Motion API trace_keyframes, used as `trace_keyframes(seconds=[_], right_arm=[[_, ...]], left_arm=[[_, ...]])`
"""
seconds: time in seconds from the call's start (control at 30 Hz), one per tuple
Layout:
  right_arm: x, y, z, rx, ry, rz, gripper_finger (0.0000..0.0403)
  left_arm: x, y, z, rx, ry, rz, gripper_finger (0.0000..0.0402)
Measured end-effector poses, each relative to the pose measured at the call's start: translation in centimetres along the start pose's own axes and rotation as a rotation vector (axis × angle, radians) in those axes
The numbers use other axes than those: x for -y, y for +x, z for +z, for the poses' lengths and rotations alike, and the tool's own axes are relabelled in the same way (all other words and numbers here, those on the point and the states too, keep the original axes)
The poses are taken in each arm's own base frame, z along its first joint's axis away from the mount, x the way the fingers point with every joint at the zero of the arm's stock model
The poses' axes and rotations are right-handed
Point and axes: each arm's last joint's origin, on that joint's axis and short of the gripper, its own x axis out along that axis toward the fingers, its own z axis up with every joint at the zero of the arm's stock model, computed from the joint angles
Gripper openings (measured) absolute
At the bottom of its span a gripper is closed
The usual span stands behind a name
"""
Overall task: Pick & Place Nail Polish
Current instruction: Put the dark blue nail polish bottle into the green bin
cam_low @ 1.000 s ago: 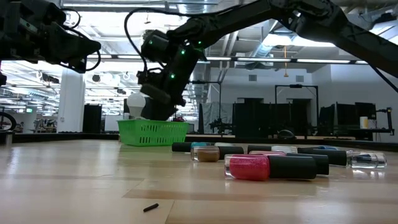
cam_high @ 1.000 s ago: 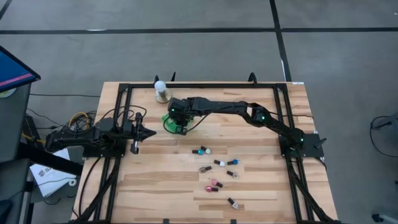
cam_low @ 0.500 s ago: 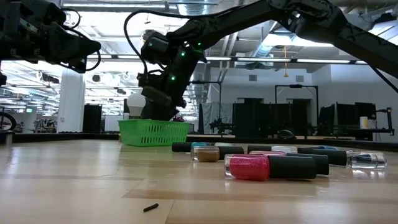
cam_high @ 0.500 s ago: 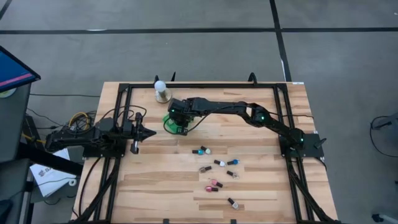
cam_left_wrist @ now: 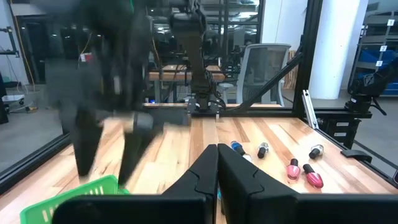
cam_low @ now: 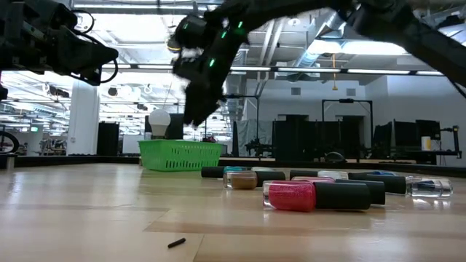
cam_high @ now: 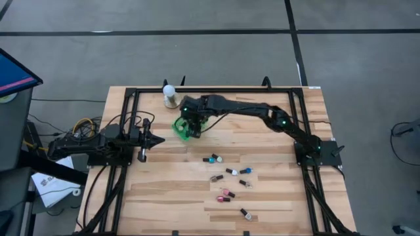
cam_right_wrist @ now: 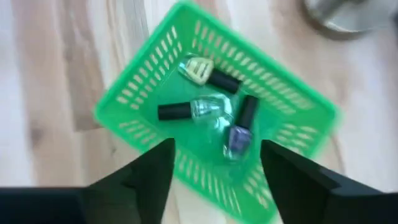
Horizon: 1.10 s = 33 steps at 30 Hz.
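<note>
The right gripper (cam_right_wrist: 214,163) hangs above the green basket (cam_right_wrist: 137,93), fingers spread wide and empty. Three nail polish bottles (cam_right_wrist: 205,107) lie inside the basket; nine more (cam_high: 228,177) wait on the table beyond it, so most sorting remains.

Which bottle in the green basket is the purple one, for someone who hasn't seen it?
Find the green mesh basket under the open right gripper. Three bottles lie inside. The purple bottle has a black cap and lies beside a clear bottle; the third, a pale yellow bottle, lies apart.
</note>
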Motion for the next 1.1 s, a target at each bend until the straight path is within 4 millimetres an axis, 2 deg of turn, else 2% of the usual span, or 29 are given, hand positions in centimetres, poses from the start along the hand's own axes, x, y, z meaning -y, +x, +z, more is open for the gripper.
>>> trace_keyframes(seconds=[0.13, 0.3, 0.43, 0.53, 0.8, 0.97, 1.1], right_arm=[[0.4, -4.7, -0.8, -0.068, 0.013, 0.001, 0.0257], [-0.4, -9.5, -2.4, -0.175, -0.009, 0.012, 0.0257], [-1.8, -12.1, -4.2, -0.226, -0.035, 0.036, 0.0254], [-3.1, -13.5, -6.3, -0.232, -0.033, 0.075, 0.0254], [-6.8, -14.0, -14.9, -0.137, 0.099, 0.118, 0.0253], [-9.7, -12.7, -19.7, -0.101, 0.05, 0.171, 0.0253], [-11.5, -11.4, -22.2, -0.148, -0.002, 0.185, 0.0253]], left_arm=[[0.0, 0.0, 0.0, 0.002, 0.0, 0.0, 0.0002], [0.0, 0.0, 0.1, 0.006, 0.0, 0.0, 0.0002], [0.0, 0.0, 0.1, 0.007, 0.001, 0.0, 0.0002], [0.0, 0.0, 0.1, 0.007, 0.001, 0.0, 0.0002], [0.0, 0.0, 0.1, 0.007, 0.001, -0.001, 0.0002], [0.0, 0.0, 0.1, 0.007, 0.0, 0.0, 0.0002], [0.0, 0.0, 0.1, 0.007, 0.0, 0.0, 0.0002]])
